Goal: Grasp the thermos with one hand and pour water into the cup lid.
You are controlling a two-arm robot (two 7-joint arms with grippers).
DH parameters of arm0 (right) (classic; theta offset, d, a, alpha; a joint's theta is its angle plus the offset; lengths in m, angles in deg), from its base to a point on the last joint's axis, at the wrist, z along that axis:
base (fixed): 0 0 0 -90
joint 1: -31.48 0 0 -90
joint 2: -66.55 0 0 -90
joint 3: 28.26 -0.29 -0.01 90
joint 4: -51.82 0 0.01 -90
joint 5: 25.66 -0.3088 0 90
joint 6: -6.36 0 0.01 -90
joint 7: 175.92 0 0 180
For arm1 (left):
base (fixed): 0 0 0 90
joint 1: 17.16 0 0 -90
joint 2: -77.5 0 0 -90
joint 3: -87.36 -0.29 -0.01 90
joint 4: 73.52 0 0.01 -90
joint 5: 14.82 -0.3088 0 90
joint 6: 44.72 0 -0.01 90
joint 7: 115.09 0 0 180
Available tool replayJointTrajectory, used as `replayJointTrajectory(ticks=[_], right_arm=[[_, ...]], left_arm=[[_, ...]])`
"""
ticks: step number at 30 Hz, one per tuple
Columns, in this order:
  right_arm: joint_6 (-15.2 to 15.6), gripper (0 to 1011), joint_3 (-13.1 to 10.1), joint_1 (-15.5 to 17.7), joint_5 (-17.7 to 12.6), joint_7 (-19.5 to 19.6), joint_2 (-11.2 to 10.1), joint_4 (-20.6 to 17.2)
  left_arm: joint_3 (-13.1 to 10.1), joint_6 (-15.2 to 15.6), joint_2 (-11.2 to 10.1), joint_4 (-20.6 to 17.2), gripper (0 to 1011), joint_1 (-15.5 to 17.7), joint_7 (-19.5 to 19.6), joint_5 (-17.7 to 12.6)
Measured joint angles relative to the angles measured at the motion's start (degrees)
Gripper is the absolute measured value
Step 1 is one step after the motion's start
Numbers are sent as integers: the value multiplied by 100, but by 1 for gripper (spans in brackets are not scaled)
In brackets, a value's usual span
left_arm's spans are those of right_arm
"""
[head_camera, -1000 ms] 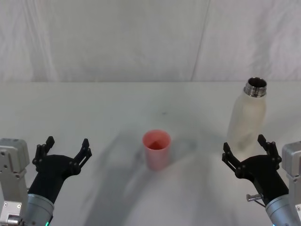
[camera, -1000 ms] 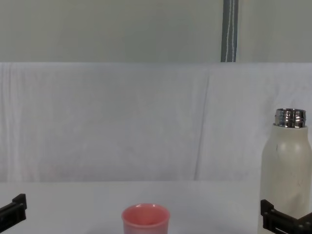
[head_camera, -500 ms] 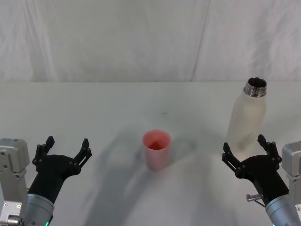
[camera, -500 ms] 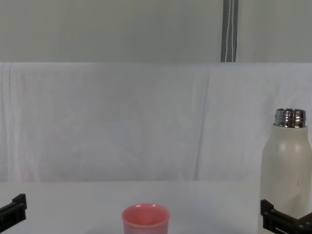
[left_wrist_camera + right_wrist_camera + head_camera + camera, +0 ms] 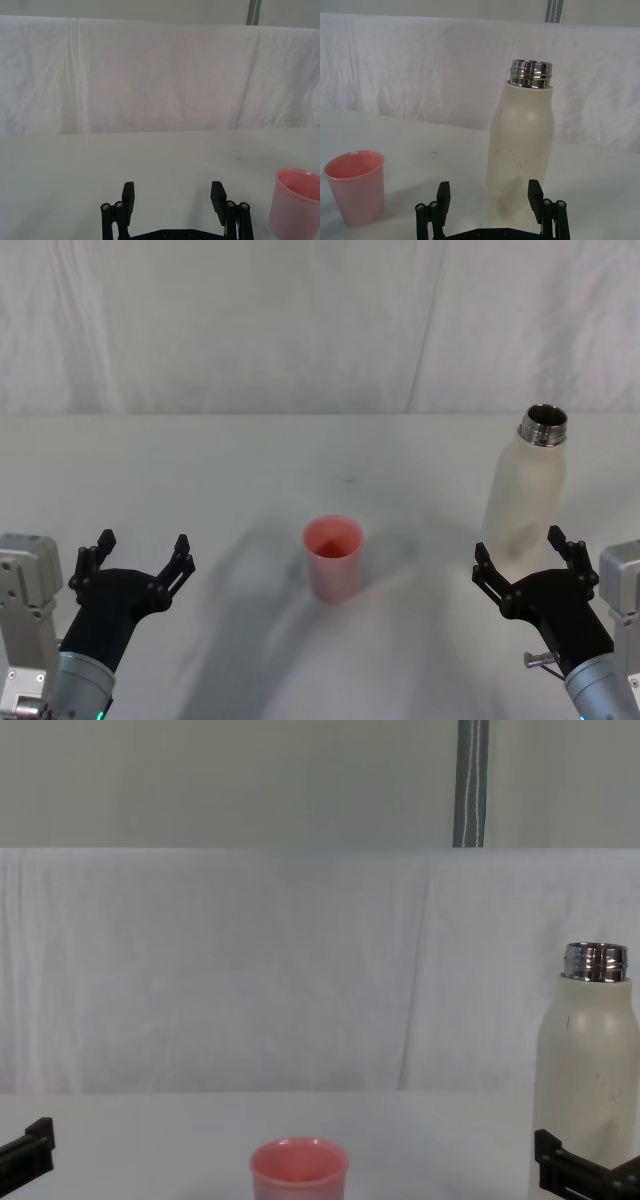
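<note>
Stillness is the main news: across the last second neither arm nor either object has shifted, so the grasp has not begun and the whole task, by my reading, lies ahead. The right gripper [image 5: 524, 558] sits low over the bench [image 5: 250, 460] with its jaws spread wide and empty, and the thermos [image 5: 525, 488] stands upright just beyond them, right of the centre of the gap between the 2 fingers; in the right wrist view the thermos [image 5: 522, 145] rises ahead of the jaws, apart from them, with its steel neck uncapped at the top. A short push forward and to the right looks enough to bring the body between the jaws before they close. The left gripper [image 5: 137, 555] is parked at the near left of the bench, jaws likewise spread and holding nothing. The cup lid [image 5: 333, 557], pink and upright with its mouth open, stands between the 2 grippers, well to the left of the right jaws and farther from them than the thermos is. Nothing lies between the right jaws and the thermos, and the bench from there to the cup lid is bare; white cloth [image 5: 300, 320] hangs behind.
</note>
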State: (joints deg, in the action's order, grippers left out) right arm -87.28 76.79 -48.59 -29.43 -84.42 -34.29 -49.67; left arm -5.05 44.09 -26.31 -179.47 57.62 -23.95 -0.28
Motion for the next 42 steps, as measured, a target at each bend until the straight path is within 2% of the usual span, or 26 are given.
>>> replayJointTrajectory(ticks=[19,31,42], right_arm=[[0,1001,-26,-5,-9,-36,20,0],[33,1001,-336,-143,-297,-506,191,151],[-4,1001,-573,-253,-284,-730,256,316]], left_arm=[[0,0,0,0,1001,0,0,0],[0,0,0,0,1001,0,0,0],[0,0,0,0,1001,0,0,0]])
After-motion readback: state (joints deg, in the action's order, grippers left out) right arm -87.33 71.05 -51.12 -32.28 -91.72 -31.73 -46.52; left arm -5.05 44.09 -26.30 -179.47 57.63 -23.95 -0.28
